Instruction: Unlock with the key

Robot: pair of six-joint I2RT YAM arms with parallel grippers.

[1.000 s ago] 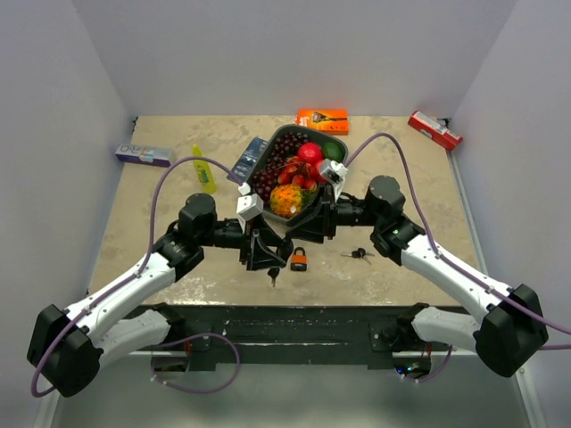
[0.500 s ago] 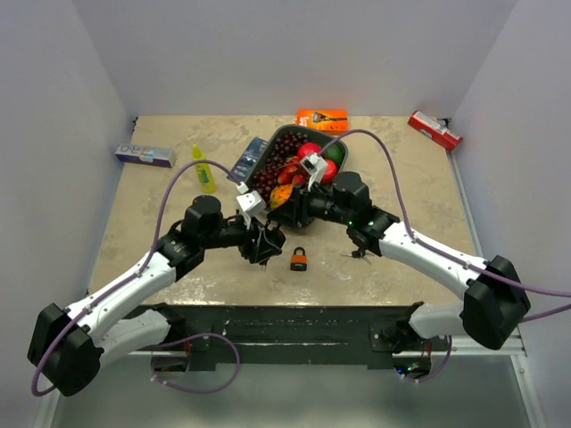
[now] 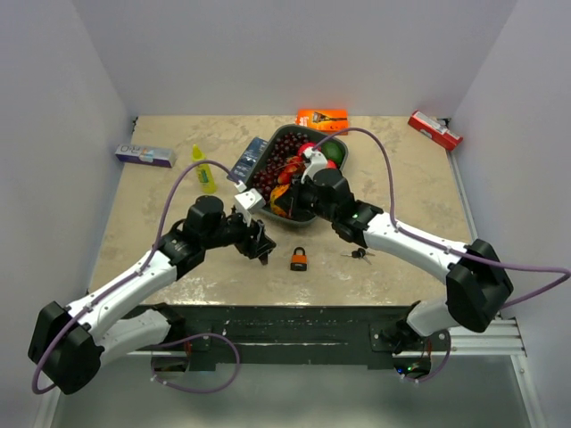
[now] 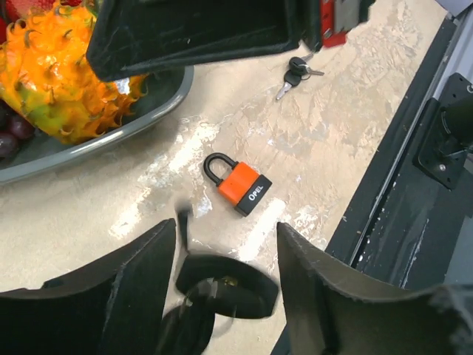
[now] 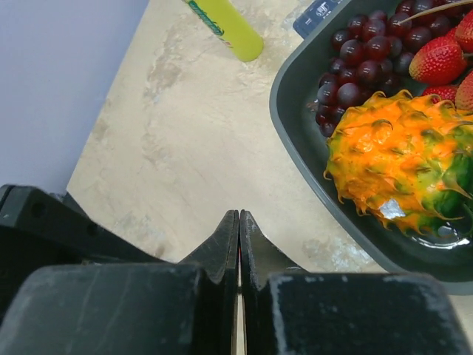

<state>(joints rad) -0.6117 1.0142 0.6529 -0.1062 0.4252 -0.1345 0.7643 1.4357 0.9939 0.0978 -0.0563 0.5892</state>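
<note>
The orange padlock (image 3: 298, 259) lies flat on the table, black shackle pointing away from the arms; it also shows in the left wrist view (image 4: 240, 183). My left gripper (image 3: 260, 247) hovers just left of it. Its jaws stand partly apart (image 4: 225, 225) around the black head of a key (image 4: 225, 285). The blade, ring and a second key look blurred. A spare key bunch (image 3: 359, 253) lies to the right of the padlock (image 4: 295, 70). My right gripper (image 3: 284, 203) is shut and empty (image 5: 238, 214), over the table by the tray's near-left edge.
A grey tray (image 3: 268, 147) holds grapes, strawberries and a spiky orange fruit (image 5: 399, 163). A yellow bottle (image 3: 203, 169) stands on the left. A blue-white box (image 3: 143, 155), an orange box (image 3: 322, 119) and a red box (image 3: 434, 130) lie near the walls. The black front rail (image 4: 414, 185) is close.
My right gripper has pulled away from the padlock, back and left over the tray's edge. My left gripper has moved down and left. The padlock has not moved.
</note>
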